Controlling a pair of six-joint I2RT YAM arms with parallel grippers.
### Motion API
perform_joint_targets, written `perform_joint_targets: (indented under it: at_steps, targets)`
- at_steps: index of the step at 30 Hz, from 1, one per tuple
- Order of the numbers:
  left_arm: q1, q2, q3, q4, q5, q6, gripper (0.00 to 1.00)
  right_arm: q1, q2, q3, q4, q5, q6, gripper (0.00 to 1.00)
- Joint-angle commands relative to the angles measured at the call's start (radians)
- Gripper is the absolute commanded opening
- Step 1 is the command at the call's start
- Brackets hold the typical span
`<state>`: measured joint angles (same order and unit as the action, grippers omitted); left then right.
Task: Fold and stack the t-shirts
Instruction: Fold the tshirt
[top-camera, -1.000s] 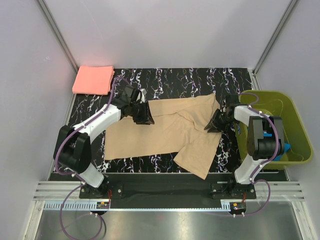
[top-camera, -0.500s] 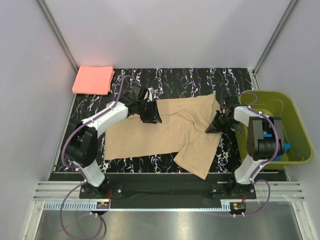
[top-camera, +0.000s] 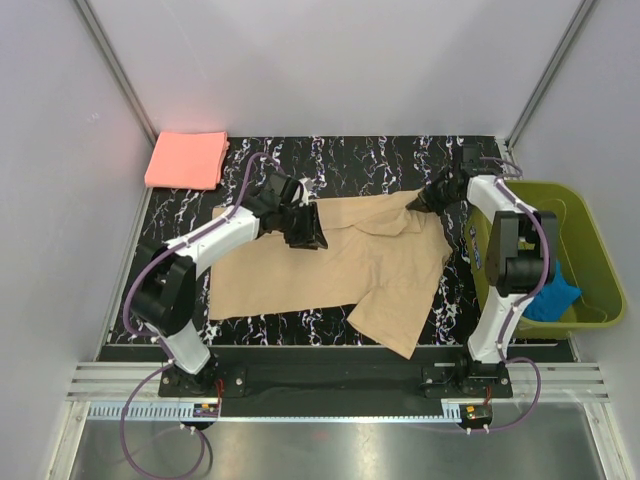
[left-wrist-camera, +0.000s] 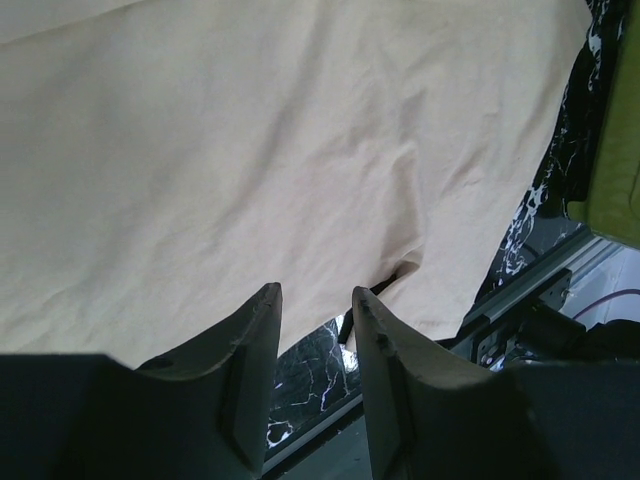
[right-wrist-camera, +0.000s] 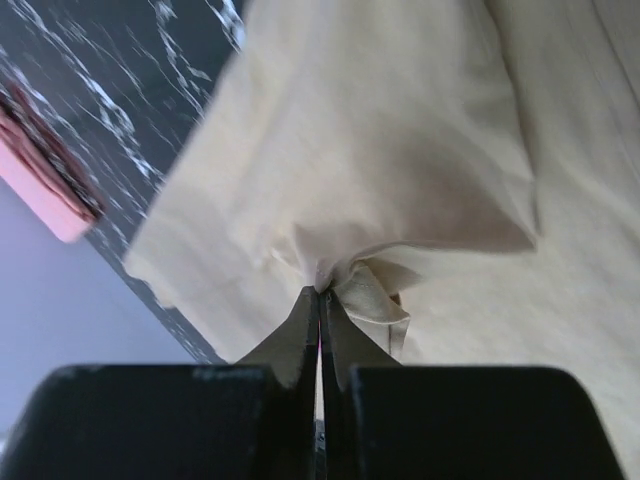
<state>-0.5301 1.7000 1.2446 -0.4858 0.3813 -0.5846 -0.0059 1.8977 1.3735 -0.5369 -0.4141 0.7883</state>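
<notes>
Since the earlier frame the right gripper (top-camera: 428, 198) has travelled from the middle right of the top view up toward the upper right. The corner of cloth that it pinches went with it. The left gripper (top-camera: 305, 232) has shifted a little to the right.

Nearest to the arm bases, the tan-beige short-sleeved cloth t-shirt (top-camera: 340, 270) lies spread in the centre of the frame, on the black table with white marble veins (top-camera: 380, 160). One sleeve points to the lower right. Over the shirt's upper left part the left gripper hangs with its fingers (left-wrist-camera: 255, 340) apart and nothing between them. At the shirt's upper right corner the right gripper's jaws are pressed together on a bunched fold of the tan cloth.

At the right edge stands the olive-green plastic basket (top-camera: 590, 240), with a blue cloth (top-camera: 553, 298) inside. Farthest away, in the upper left, the salmon-pink t-shirt (top-camera: 186, 159) lies folded into a square at the table's far corner.
</notes>
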Motion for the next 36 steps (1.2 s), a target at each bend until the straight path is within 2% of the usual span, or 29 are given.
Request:
perform_joint_targets:
  at_steps: [1,5,6,7,9,10,11,13,14,17,24,29,36]
  targets:
    - [0.001,-0.069,-0.025,-0.005,-0.024,0.02,0.39,-0.011,0.084,0.133,0.054,-0.025,0.132,0.0]
    - [0.001,-0.086,-0.054,-0.017,-0.035,0.025,0.39,-0.02,0.22,0.255,0.066,-0.049,0.167,0.01]
    - [0.001,-0.092,-0.063,-0.019,-0.035,0.026,0.39,-0.02,0.236,0.297,0.063,-0.055,0.164,0.04]
    - [0.001,-0.097,-0.066,-0.017,-0.035,0.026,0.39,-0.02,0.253,0.314,0.055,-0.07,0.14,0.11]
    - [0.001,-0.105,-0.073,-0.02,-0.039,0.028,0.39,-0.02,0.247,0.355,0.028,-0.068,0.082,0.18]
    - [0.001,-0.109,-0.073,-0.02,-0.044,0.029,0.39,-0.02,0.239,0.364,0.003,-0.043,0.007,0.22]
    - [0.001,-0.111,-0.071,-0.02,-0.047,0.032,0.39,-0.02,0.219,0.377,-0.042,-0.034,-0.036,0.3]
    - [0.001,-0.108,-0.074,-0.02,-0.05,0.032,0.39,-0.02,0.19,0.377,-0.101,0.007,-0.159,0.38]
    - [0.001,-0.106,-0.073,-0.02,-0.048,0.032,0.39,-0.019,0.14,0.328,-0.126,0.023,-0.187,0.46]
    - [0.001,-0.1,-0.079,-0.016,-0.045,0.031,0.39,-0.019,0.028,0.181,-0.086,0.038,-0.254,0.54]
    - [0.001,-0.096,-0.08,-0.027,-0.041,0.032,0.39,-0.019,-0.029,-0.01,0.055,-0.086,-0.271,0.59]
    - [0.001,-0.126,-0.083,-0.051,-0.045,0.031,0.39,-0.019,0.041,0.012,0.158,-0.143,-0.3,0.61]
    - [0.001,-0.174,-0.123,-0.068,-0.07,0.025,0.39,-0.017,0.126,0.045,0.21,-0.196,-0.276,0.6]
